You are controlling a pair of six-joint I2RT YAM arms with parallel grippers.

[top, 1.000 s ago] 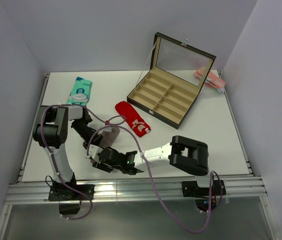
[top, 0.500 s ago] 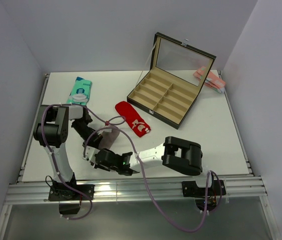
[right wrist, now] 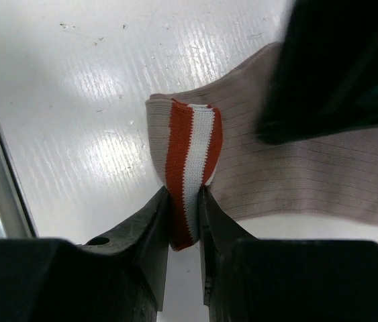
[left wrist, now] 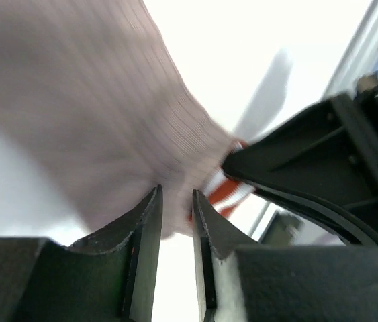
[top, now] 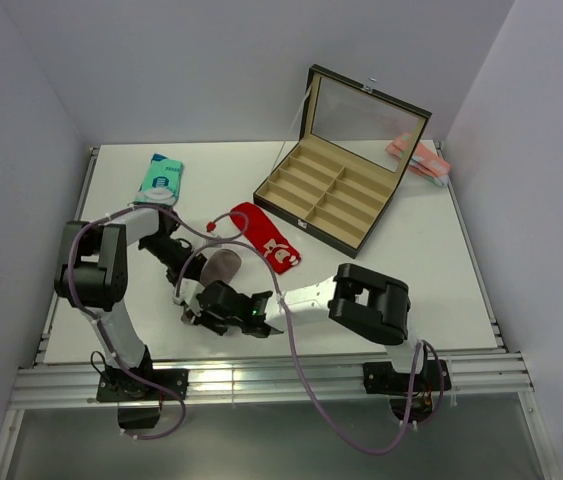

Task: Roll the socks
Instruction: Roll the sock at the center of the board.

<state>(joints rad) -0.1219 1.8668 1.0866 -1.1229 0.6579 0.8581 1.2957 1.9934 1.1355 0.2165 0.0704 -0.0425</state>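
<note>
Over the last second my right gripper has barely moved. It has come together on the folded striped cuff (right wrist: 190, 157) of the inside-out sock (top: 223, 266), which lies on the surface (top: 411, 270) at near left. The left gripper (left wrist: 176, 198) has eased apart to a slim gap, with pale fabric just past its tips and, as far as I can see, not pinched. The knit looks light, soft and floppy, so I judge it will sag and unroll unless held at the thicker cuff. The red sock (top: 264, 236) lies flat just beyond it, to the right. The divided box (top: 311, 222), teal sock (top: 159, 180) and pink bundle (top: 418, 160) sit well clear. The real crowding is my two grippers working close together over one sock.
</note>
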